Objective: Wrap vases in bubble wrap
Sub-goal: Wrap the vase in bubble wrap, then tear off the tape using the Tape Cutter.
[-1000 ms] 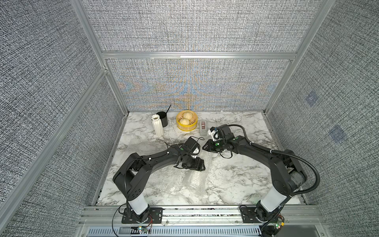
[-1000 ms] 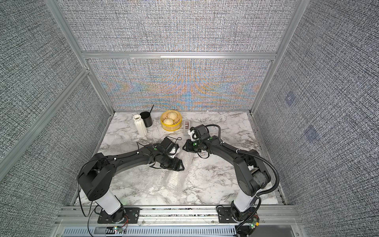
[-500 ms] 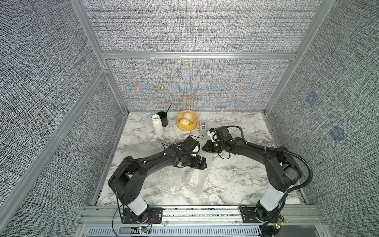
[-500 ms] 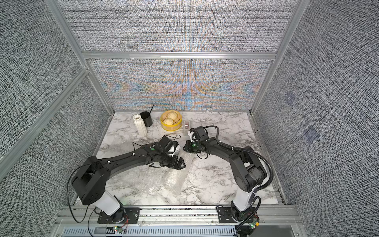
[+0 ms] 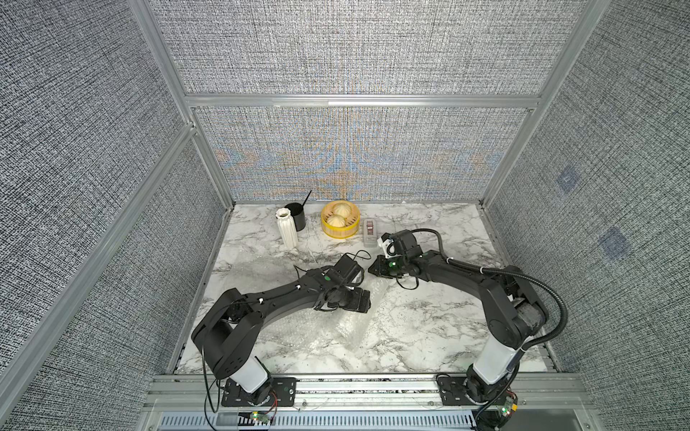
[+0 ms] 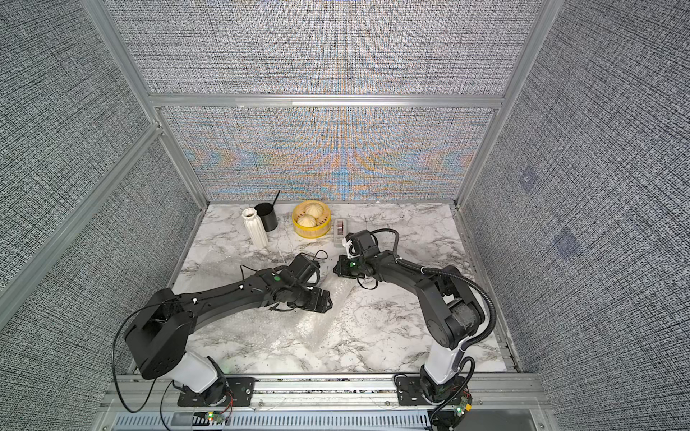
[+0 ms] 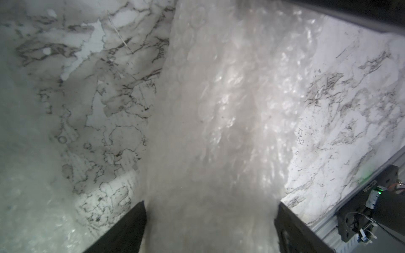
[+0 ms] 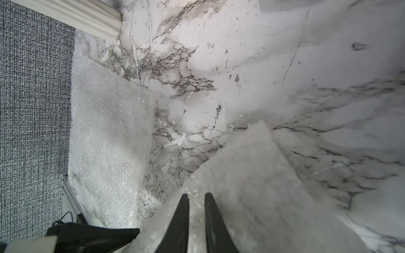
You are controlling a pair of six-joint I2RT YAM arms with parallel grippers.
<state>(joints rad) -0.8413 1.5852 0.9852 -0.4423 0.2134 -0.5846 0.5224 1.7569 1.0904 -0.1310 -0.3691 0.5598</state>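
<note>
Where the white, grey-veined marble table meets the back wall in both top views, a slim, white, ribbed ceramic vase stands upright just beside a black cylindrical mug. A round yellow steamer basket holding two pale buns sits near them. Clear, glossy bubble wrap lies rumpled on the middle of the table, well apart from the vase. The left gripper hangs low over its far part, and the right gripper sits just beyond it toward the back wall, the two close together. From up there neither one's jaws can be read. From the left wrist, a thick, cloudy roll of the bubble wrap fills the whole gap between the two black fingers, which stand far apart. Whether they press on it I cannot tell, and whether anything is inside does not show. From the right wrist, the narrow black fingers are nearly together, pinching a raised fold of the bubble wrap. A second, flat stretch of bubble wrap lies on the table along the grey woven wall, and the ribbed foot of the vase shows beyond it.
</note>
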